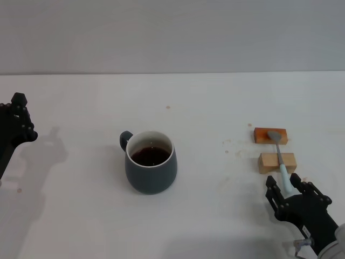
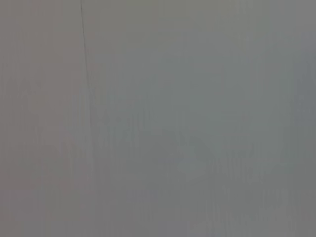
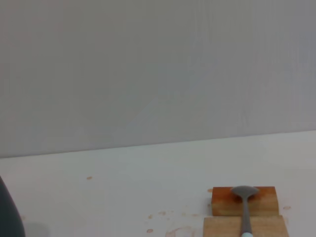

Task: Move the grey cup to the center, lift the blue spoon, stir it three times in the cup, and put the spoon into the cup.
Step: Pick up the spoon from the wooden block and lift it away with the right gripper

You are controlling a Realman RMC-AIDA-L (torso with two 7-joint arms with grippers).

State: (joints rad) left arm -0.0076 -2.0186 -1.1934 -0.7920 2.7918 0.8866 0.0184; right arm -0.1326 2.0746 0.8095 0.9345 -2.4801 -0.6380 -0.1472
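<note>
The grey cup (image 1: 151, 162) stands on the white table near the middle, handle pointing back left, dark brown liquid inside. A sliver of its side shows in the right wrist view as the cup (image 3: 7, 217). The blue spoon (image 1: 278, 151) lies across two wooden blocks at the right, its silver bowl on the far block and its pale blue handle pointing toward me. My right gripper (image 1: 284, 183) sits at the handle's near end, open, one finger on each side of it. The spoon (image 3: 244, 195) also shows in the right wrist view. My left gripper (image 1: 19, 116) hangs at the far left edge.
An orange-brown block (image 1: 262, 135) and a lighter wooden block (image 1: 268, 163) carry the spoon; the same blocks (image 3: 224, 201) (image 3: 222, 228) appear in the right wrist view. Small brown stains dot the table (image 1: 81, 216). The left wrist view shows only a plain grey surface.
</note>
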